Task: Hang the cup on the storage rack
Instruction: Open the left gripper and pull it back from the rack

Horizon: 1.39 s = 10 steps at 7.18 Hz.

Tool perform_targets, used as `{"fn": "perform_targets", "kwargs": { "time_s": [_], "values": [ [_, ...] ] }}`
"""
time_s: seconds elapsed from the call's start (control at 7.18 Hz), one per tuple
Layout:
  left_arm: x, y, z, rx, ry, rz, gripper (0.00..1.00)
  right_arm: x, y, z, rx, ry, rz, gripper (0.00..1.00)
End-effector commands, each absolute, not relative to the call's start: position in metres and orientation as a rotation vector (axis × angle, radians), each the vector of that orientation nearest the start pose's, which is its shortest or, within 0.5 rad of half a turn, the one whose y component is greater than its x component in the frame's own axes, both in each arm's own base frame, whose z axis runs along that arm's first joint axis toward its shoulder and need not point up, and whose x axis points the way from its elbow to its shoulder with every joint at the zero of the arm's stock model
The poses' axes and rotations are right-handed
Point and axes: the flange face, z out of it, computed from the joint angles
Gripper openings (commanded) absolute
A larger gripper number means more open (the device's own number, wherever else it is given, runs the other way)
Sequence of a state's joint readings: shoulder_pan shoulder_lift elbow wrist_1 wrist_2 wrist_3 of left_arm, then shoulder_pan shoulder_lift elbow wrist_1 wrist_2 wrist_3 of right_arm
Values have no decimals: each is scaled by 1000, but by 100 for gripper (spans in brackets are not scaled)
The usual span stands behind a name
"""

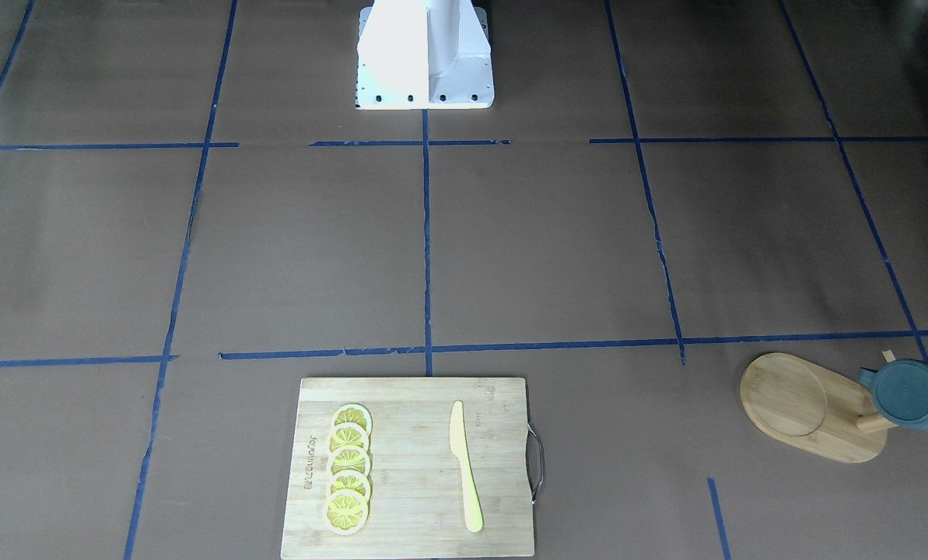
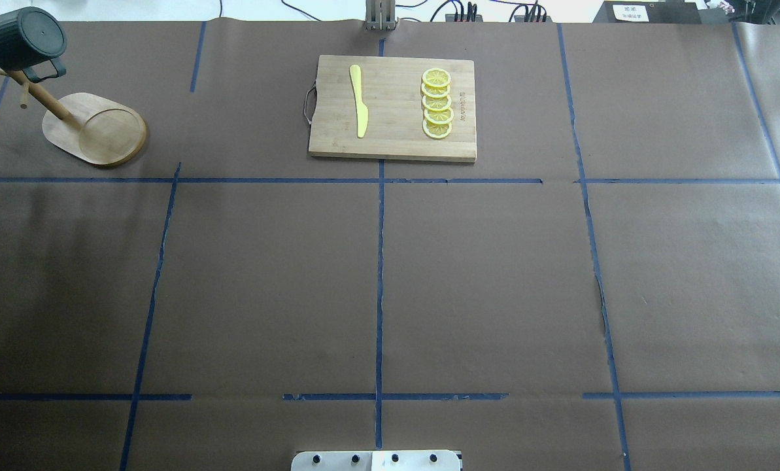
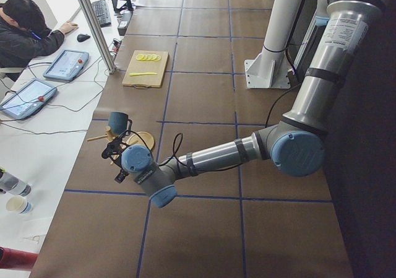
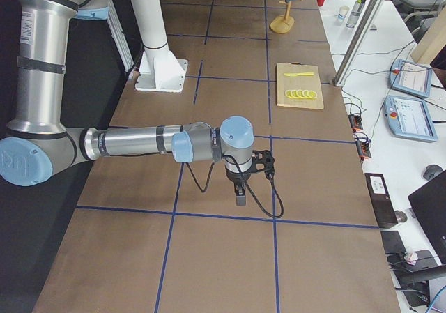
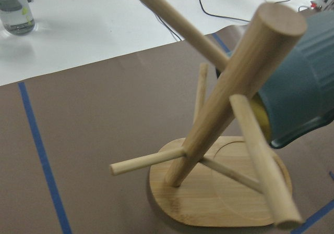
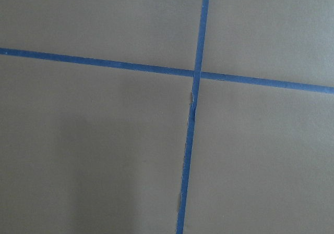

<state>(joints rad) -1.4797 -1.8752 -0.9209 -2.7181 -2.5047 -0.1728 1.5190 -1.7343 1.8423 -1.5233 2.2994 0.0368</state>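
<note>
The cup (image 2: 20,38) is found hung on the storage rack (image 2: 95,127) at the far left corner of the worktop (image 2: 376,281). Its handle is looped over one of the thin pegs, and its yellow mouth is tipped in against the thick post, so its weight is judged to be carried by the peg and the tilt is what keeps the cup from sliding off. The oval base is set flat on the worktop, which steadies the load hanging off to one side. The left claw (image 3: 113,148) is held well above the worktop and just beside the rack, below the cup. Whether it is apart or together cannot be told, since it is seen only from the side. No finger is seen on the cup in the left wrist view. The right claw (image 4: 240,198) is pointed down over bare paper well apart from the rack, presumably parked out of the way, and its state cannot be told either. The cutting board (image 2: 393,108) with its lemon slices (image 2: 437,103) and knife (image 2: 358,98) is left aside, having no part in the task.
</note>
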Motion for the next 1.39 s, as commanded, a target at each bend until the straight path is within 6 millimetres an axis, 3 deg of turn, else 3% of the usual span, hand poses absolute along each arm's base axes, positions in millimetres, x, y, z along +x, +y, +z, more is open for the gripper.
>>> {"fn": "perform_targets", "kwargs": {
  "time_s": [0.0, 0.14, 0.42, 0.56, 0.84, 0.98, 1.11, 1.25],
  "values": [
    [0, -612, 698, 502, 926, 366, 99, 44, -433, 598, 116, -733, -71, 100],
    [-1, -615, 705, 469, 909, 409, 99, 44, -434, 597, 117, -733, -72, 100],
    [-3, -624, 696, 408, 844, 396, 99, 44, -433, 597, 118, -733, -73, 100],
    [-5, -629, 685, 360, 798, 430, 99, 45, -433, 597, 118, -732, -73, 100],
    [-27, -633, 635, 244, 743, 396, 99, 44, -433, 597, 118, -733, -73, 100],
    [-71, -618, 622, 172, 748, 291, 100, 45, -433, 597, 118, -731, -72, 100],
    [-83, -592, 627, 143, 764, 245, 100, 45, -433, 598, 116, -731, -72, 100],
    [-81, -547, 648, 90, 819, 165, 100, 45, -433, 597, 118, -731, -72, 100]
  ]
}}
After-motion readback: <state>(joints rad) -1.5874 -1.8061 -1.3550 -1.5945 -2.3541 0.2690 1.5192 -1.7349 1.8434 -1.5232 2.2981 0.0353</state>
